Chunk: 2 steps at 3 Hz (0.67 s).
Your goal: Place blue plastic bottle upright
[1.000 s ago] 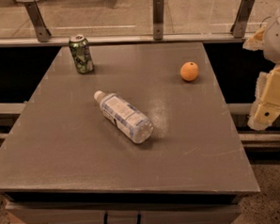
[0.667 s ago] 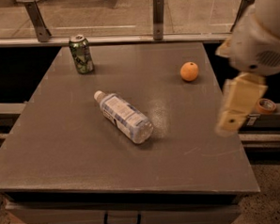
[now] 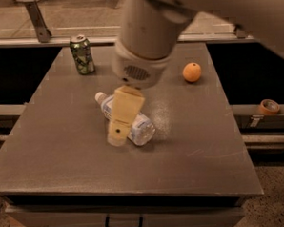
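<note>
I am reaching my arm (image 3: 232, 5) in from the upper right of the view, and its thick pale wrist (image 3: 145, 39) is pointing downward near the centre. My gripper (image 3: 119, 126) is hanging just below this wrist, in the middle of the view. Its tan body is slanting down a little toward the lower left of the view.

Toppled blue plastic bottle (image 3: 142, 129) under gripper (image 3: 118, 134)

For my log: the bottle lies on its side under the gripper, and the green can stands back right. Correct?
No: the camera view shows the green can back left. The blue plastic bottle does lie sideways under the gripper.
</note>
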Each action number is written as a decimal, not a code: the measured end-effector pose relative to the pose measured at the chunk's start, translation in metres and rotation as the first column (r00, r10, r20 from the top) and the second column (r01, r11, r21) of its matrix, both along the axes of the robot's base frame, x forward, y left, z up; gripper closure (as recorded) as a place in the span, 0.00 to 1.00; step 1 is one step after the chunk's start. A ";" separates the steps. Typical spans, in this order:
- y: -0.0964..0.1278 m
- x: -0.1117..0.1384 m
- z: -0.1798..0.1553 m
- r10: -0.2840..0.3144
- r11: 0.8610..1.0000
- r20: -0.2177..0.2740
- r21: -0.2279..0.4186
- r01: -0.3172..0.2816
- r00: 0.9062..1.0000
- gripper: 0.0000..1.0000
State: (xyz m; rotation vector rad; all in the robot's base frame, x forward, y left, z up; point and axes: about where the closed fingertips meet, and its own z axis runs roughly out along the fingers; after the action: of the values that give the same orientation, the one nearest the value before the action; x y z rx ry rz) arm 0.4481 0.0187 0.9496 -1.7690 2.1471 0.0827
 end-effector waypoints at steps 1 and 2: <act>0.009 -0.003 0.004 -0.049 0.999 -0.011 0.018 0.049 0.999 0.00; 0.015 -0.003 0.000 -0.046 0.999 -0.004 0.013 0.046 0.999 0.00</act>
State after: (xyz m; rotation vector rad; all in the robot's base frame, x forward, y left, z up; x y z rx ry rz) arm 0.4450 0.0341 0.9498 -1.7123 2.1835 0.0883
